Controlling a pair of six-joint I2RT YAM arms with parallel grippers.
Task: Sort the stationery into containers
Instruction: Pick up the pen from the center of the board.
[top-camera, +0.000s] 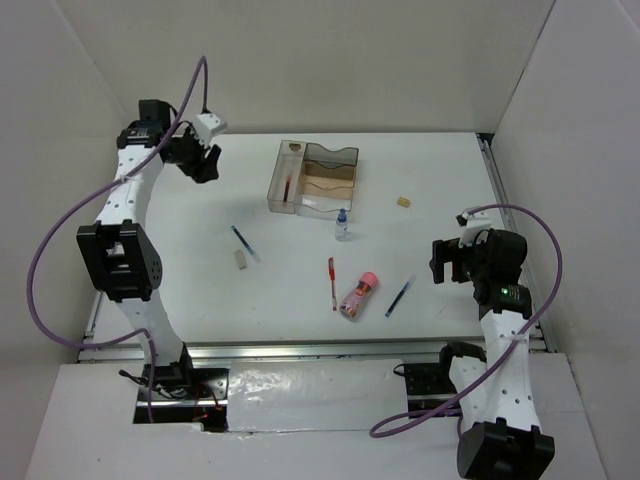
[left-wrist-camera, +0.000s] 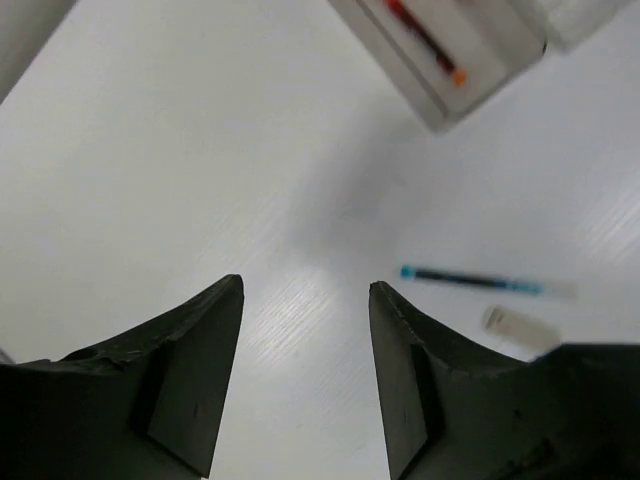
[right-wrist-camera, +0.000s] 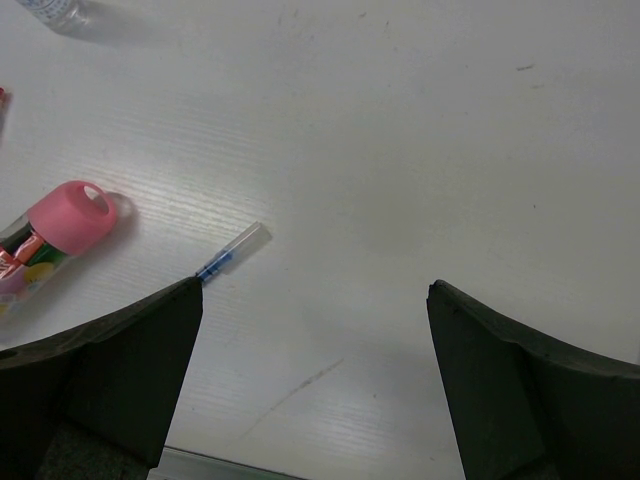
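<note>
**Both grippers empty, one red pen in the tray**

The left gripper (top-camera: 205, 160) hangs left of the organizer tray (top-camera: 315, 178), level with its far end. Its jaws are partly apart with only bare table between them. The right gripper (top-camera: 445, 262) sits on the near-right side of the tray, well apart from it, jaws spread wide and holding nothing.

A red pen (top-camera: 287, 188) lies in the tray's long narrow compartment. Everything else lies outside the tray:

- The small clear bottle (top-camera: 342, 225) stands just beside its near edge.
- One beige block (top-camera: 404, 202) lies to its right.
- A dark-blue pen (top-camera: 244, 242) and a second beige block (top-camera: 241, 260) lie on its near-left side, close together.
- Nearer than the tray are a second red pen (top-camera: 332, 283), the pink tube (top-camera: 358, 296) and another blue pen (top-camera: 400, 296), the last just left of the right gripper.

The table (top-camera: 440, 170) is white and matte. Plain pale walls close it in on three sides.
</note>
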